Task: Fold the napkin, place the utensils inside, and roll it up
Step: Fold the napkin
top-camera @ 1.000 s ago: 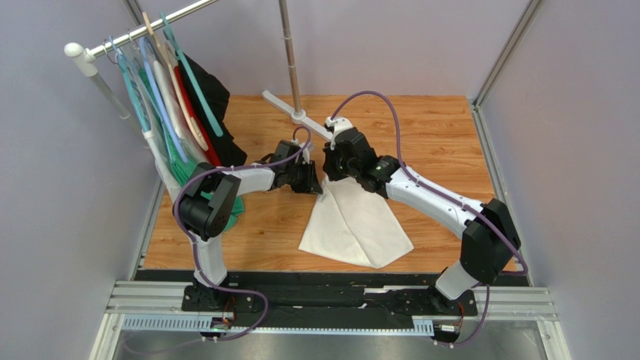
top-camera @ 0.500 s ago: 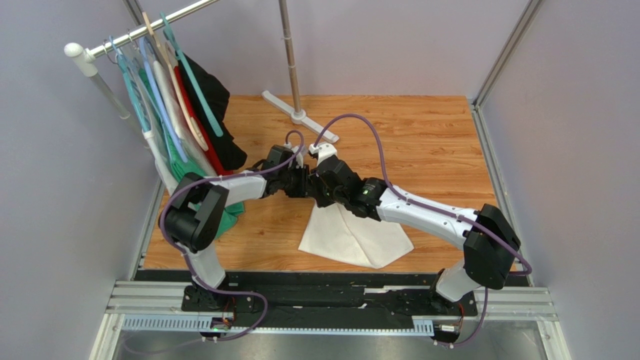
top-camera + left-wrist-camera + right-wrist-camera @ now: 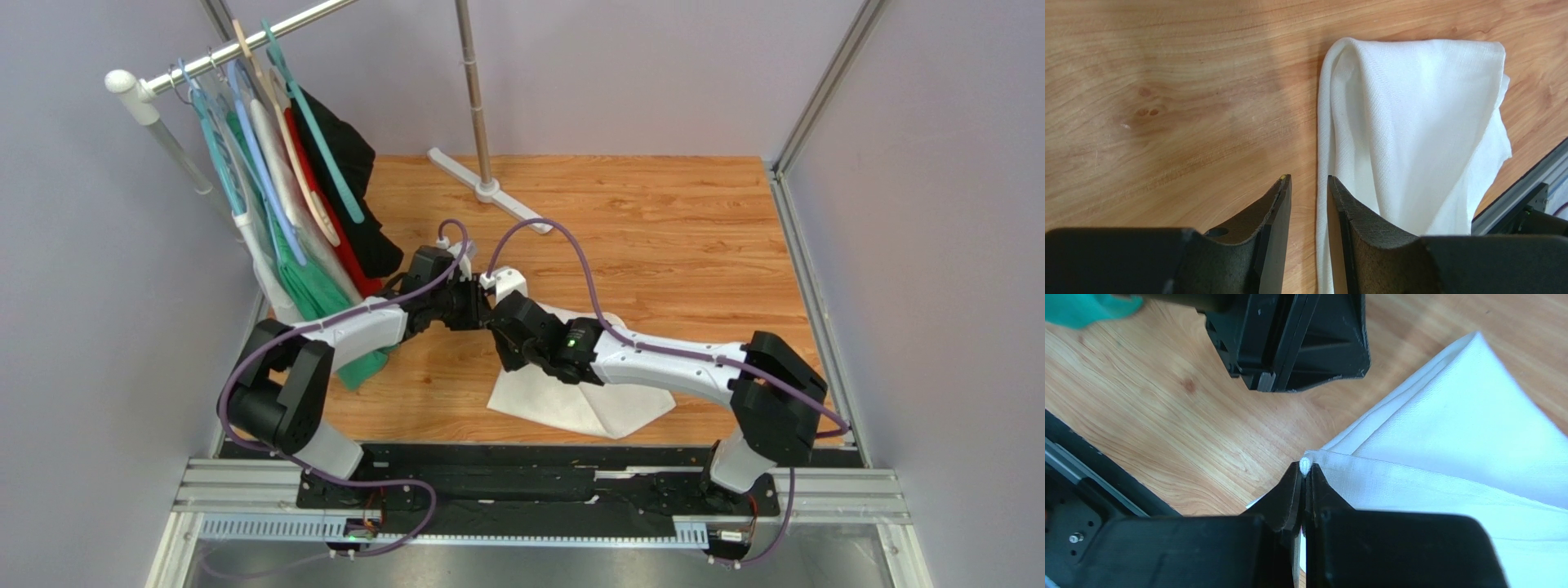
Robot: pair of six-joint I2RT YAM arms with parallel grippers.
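Note:
The white napkin [image 3: 583,395] lies folded on the wooden table near the front edge. My right gripper [image 3: 502,338] is shut on a corner of it; in the right wrist view a white nub of cloth shows at the gripper's tips [image 3: 1306,468], and the napkin [image 3: 1468,447] spreads to the right. My left gripper [image 3: 475,306] is just left of it, with its jaws a narrow gap apart [image 3: 1308,181]. The napkin's folded edge [image 3: 1413,116] runs past that gap on the wood. The left gripper also shows in the right wrist view [image 3: 1290,337]. No utensil is in view.
A clothes rack [image 3: 233,49] with hangers and garments stands at the back left, with a green cloth [image 3: 337,300] hanging by the left arm. A pole on a white base [image 3: 488,186] stands at the back. A metal rail [image 3: 540,490] runs along the front edge.
Both grippers moved toward the front left. The right gripper carried the napkin's far corner with it, so the cloth now lies shorter and folded over.

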